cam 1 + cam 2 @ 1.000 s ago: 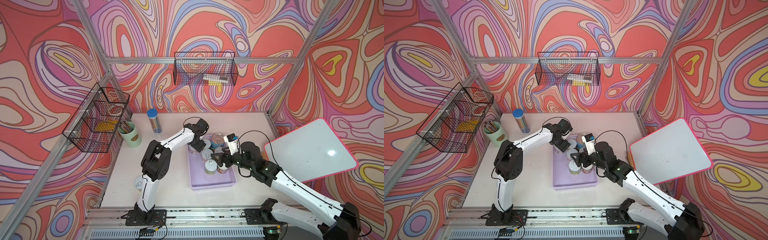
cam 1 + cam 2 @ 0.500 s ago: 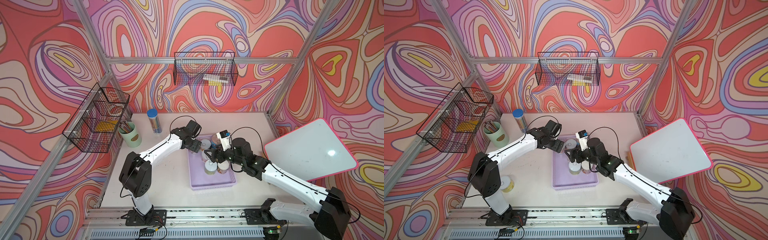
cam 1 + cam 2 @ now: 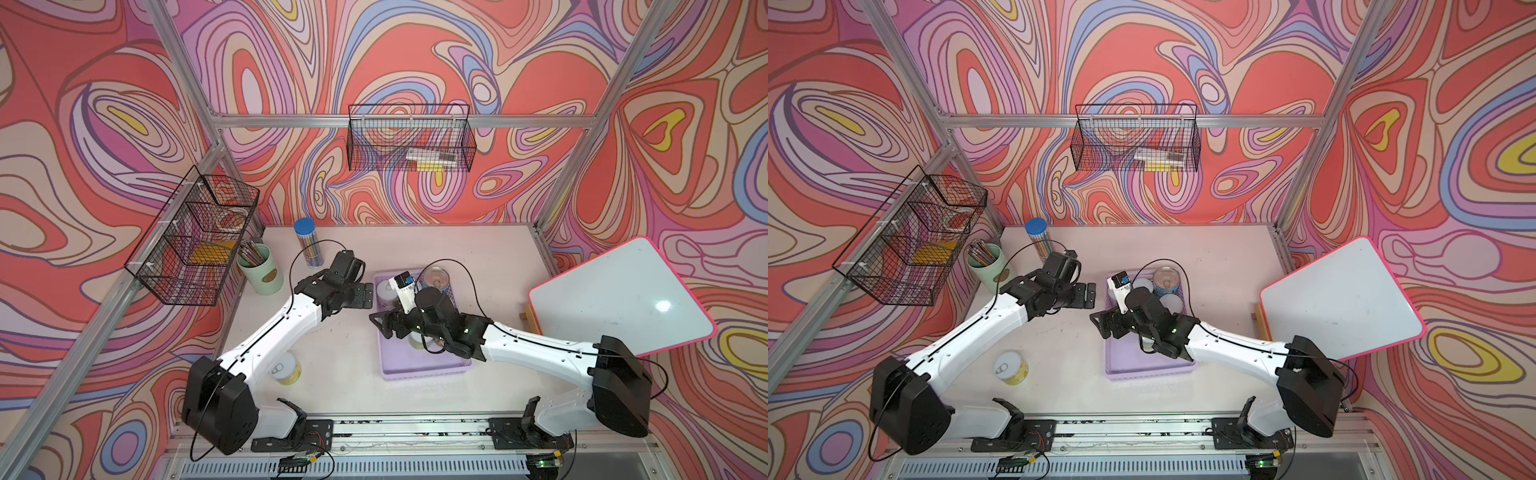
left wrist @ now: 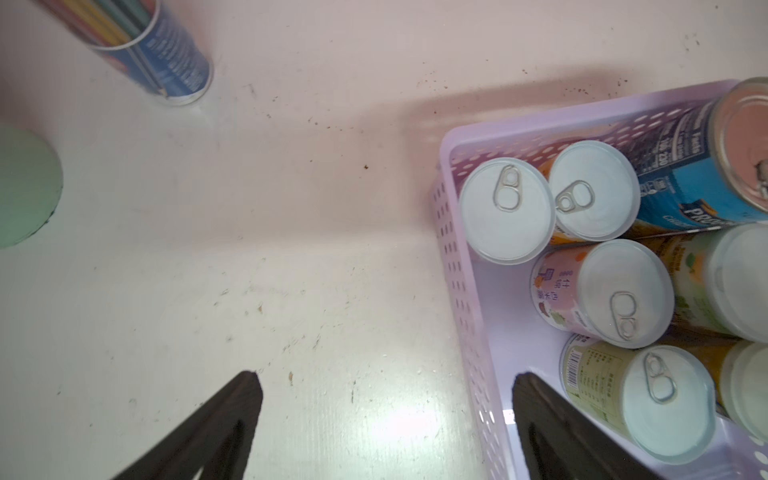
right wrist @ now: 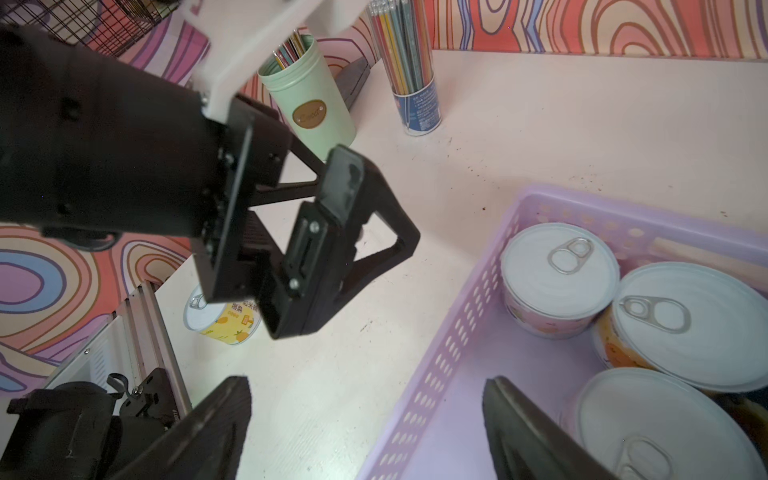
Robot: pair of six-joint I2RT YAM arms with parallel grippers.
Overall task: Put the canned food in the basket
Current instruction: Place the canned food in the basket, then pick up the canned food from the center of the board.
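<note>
Yellow-labelled can (image 3: 286,370): standing upright on the table (image 3: 345,374), pull-tab top facing up, long axis vertical, outside the basket (image 3: 424,376). It is sitting well behind the left gripper (image 3: 365,296), back toward that arm's own base and close beside its forearm, well apart from the fingertips.

Left gripper: jaws are gaping wide with nothing between them, hovering just beside the basket's outer wall at the end where the other cans (image 4: 507,210) and the taller blue can (image 3: 436,278) are standing packed together.

Right gripper (image 3: 380,326): jaws are also standing apart and empty, straddling the basket's side wall, one finger over the table and one over the basket floor. From here the can is lying farther off, across open table and partly hidden behind the left gripper in the right wrist view.

Judgement: the left arm is looking the nearer. Its gripper is likely needing to draw back toward its base and come down with the jaws either side of the can's round wall.
</note>
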